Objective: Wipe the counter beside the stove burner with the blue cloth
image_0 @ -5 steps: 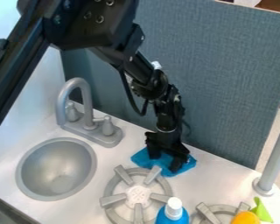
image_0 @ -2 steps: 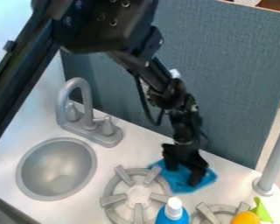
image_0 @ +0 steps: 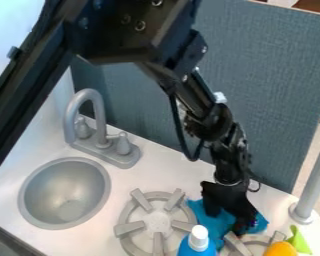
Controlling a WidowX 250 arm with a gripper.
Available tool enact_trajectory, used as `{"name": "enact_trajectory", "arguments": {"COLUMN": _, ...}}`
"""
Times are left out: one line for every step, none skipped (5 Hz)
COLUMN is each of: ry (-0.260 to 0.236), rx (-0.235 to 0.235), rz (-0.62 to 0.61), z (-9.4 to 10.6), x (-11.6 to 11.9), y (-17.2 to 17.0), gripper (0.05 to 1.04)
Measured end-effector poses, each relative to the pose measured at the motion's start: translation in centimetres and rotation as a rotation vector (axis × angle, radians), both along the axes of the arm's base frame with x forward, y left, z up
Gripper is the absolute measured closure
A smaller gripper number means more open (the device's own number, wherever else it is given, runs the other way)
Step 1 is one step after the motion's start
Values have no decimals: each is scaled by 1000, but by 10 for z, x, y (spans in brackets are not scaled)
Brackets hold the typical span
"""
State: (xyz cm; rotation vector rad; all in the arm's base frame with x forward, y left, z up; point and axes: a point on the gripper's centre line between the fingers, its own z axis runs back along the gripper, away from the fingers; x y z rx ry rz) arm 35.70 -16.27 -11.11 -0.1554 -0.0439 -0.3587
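The black gripper (image_0: 227,220) points down onto a blue cloth (image_0: 209,220) at the back of the counter, right of the left burner. Its fingers stand apart, with blue fabric showing between them and on both sides. The cloth lies crumpled between the left burner (image_0: 131,227) and the right burner (image_0: 239,245), its front edge reaching the right one. Part of it is hidden under the gripper. A blue bottle with a white cap (image_0: 199,239) stands just in front of the cloth.
A round sink (image_0: 64,192) and a grey faucet (image_0: 96,125) are at the left. An orange object (image_0: 281,249) and a green piece (image_0: 298,241) lie at the lower right, near a grey post (image_0: 315,180). A blue-grey panel (image_0: 276,90) rises behind the counter.
The gripper has moved to the right and toward the front of the counter. The blue cloth has slid the same way beneath it, changing its folds, and now reaches the right burner.
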Motion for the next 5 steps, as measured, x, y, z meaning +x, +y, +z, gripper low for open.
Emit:
{"name": "enact_trajectory", "arguments": {"ry": -28, "rx": -7, "rz": 7, "z": 9, "x": 0, "y": 1, "gripper": 82}}
{"name": "enact_trajectory", "arguments": {"ry": -67, "rx": -24, "rz": 26, "z": 32, "x": 1, "y": 6, "gripper": 83}}
{"name": "enact_trajectory", "arguments": {"ry": -122, "rx": -74, "rz": 67, "z": 69, "x": 0, "y": 23, "gripper": 83}}
{"name": "enact_trajectory", "arguments": {"ry": -187, "rx": -131, "rz": 96, "z": 120, "x": -10, "y": 38, "gripper": 83}}
{"name": "enact_trajectory", "arguments": {"ry": -194, "rx": -122, "rz": 77, "z": 158, "x": -35, "y": 46, "gripper": 83}}
